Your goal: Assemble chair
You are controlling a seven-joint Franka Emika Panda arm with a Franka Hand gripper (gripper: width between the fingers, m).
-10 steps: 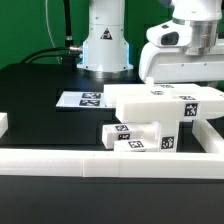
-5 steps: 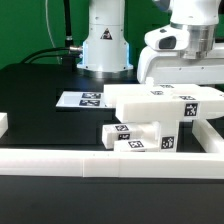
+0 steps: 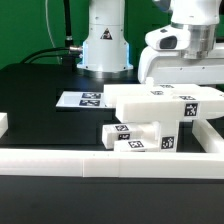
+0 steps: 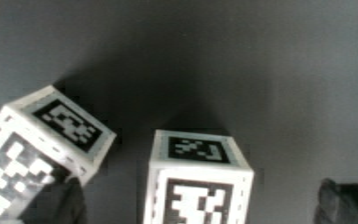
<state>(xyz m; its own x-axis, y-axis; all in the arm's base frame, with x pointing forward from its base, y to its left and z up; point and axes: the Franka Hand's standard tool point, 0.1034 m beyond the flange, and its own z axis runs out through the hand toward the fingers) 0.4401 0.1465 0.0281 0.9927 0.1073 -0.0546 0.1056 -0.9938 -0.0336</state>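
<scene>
Two tagged white chair posts (image 4: 202,170) sit under the arm's gripper (image 4: 202,200), its dark fingers (image 4: 55,203) spread wide and gripping nothing. In the exterior view, one broad slab (image 3: 150,97) and two smaller blocks (image 3: 140,137) crowd the black table's (image 3: 40,85) right side. The low border wall (image 3: 100,165) hems them in, and one marker board (image 3: 85,98) lies just beside them.

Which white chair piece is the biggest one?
The wide flat slab at the exterior view's right is biggest. The small blocks in front of it are much shorter.
</scene>
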